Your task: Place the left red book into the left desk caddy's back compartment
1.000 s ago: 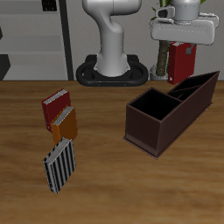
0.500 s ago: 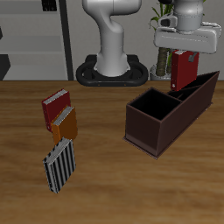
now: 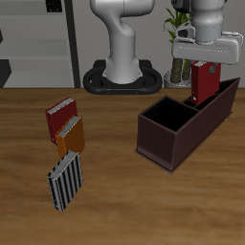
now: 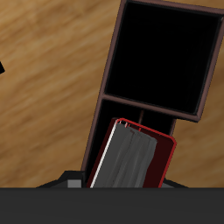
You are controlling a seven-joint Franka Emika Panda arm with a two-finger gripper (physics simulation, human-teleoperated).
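Wooden table [image 3: 115, 206]; caddy [image 3: 172, 134]; four books [image 3: 65, 144]

Layout relative to the left desk caddy [image 3: 188, 124]. The caddy lies on the table [image 3: 124, 206], running from its end nearer the table's front edge back toward the robot base [image 3: 122, 78]. The back compartment [image 3: 218, 101] occupies its farther part; the large square section [image 4: 163, 54] lies nearer the front. The left red book [image 3: 203, 82] hangs upright in the gripper [image 3: 204, 59] directly above the back compartment. Well apart from the caddy, across the table, lie three books: the darker-red book [image 3: 61, 118] farthest back, the orange-brown book [image 3: 71, 136] just before it, and the striped book [image 3: 65, 180] nearest the front edge.
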